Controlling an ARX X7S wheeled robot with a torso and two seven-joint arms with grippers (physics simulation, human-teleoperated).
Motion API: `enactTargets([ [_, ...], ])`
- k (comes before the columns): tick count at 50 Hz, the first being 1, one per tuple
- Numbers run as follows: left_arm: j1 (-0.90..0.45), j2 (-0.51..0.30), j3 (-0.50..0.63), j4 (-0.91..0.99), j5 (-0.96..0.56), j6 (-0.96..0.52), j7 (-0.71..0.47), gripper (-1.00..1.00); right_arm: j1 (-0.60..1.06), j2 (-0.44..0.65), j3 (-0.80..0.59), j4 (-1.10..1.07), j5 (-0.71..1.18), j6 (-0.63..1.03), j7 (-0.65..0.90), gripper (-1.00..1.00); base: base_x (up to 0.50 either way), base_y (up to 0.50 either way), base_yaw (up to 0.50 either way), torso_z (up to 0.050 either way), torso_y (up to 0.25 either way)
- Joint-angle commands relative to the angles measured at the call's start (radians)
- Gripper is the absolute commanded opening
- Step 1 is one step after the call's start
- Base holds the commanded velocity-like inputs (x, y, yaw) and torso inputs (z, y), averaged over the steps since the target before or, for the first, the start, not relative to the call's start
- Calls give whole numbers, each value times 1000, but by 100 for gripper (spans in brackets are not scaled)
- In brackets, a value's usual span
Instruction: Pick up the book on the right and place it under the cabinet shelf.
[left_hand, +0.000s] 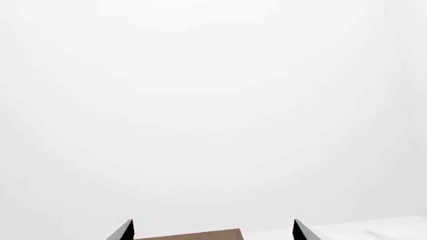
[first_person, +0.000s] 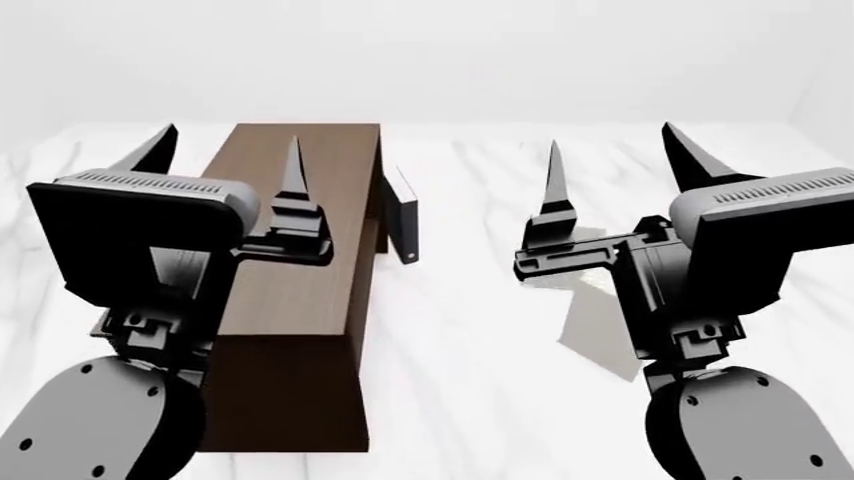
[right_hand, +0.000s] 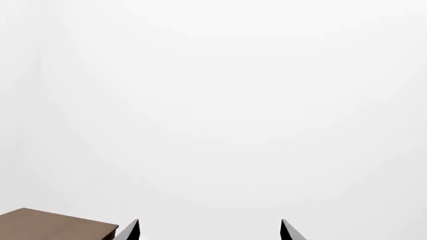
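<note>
Both pairs of jaws are standing spread and holding nothing: the left gripper (first_person: 227, 165) is hovering over the cabinet shelf (first_person: 300, 300), and the right gripper (first_person: 618, 165) is hanging above the pale marble-patterned tabletop (first_person: 467, 350). Both wrist views are showing only two dark fingertips wide apart against blank white, with a corner of brown wood at the frame's edge.

The book — a thin dark block — is standing upright on the tabletop, just right of the cabinet. Neither gripper is touching it.

The long dark cabinet is running away from the robot on the left, the book standing at its right side; the space beneath its top is not showing from here.

Progress, as judged: nothing is completed. Reaching, grasping, lifting and placing the book under the shelf are all remaining.
</note>
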Motion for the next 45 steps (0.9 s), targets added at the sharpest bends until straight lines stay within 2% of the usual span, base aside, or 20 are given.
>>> enactTargets([
  [1, -10, -3, -3, 8, -12, -9, -7, 100, 2, 5, 0, -4, 10, 5, 4, 100, 238, 0, 0, 0, 0],
  [37, -35, -17, -12, 30, -44, -37, -29, 100, 22, 15, 0, -24, 43, 53, 23, 100, 197, 0, 0, 0, 1],
  [42, -34, -21, -7, 33, -43, -37, -33, 100, 75, 17, 43, -47, 108, 192, 6, 100, 0, 0, 0, 0, 0],
  [45, -33, -23, -7, 39, -45, -38, -36, 100, 171, 43, 79, -66, 173, 373, -24, 100, 0, 0, 0, 0, 0],
])
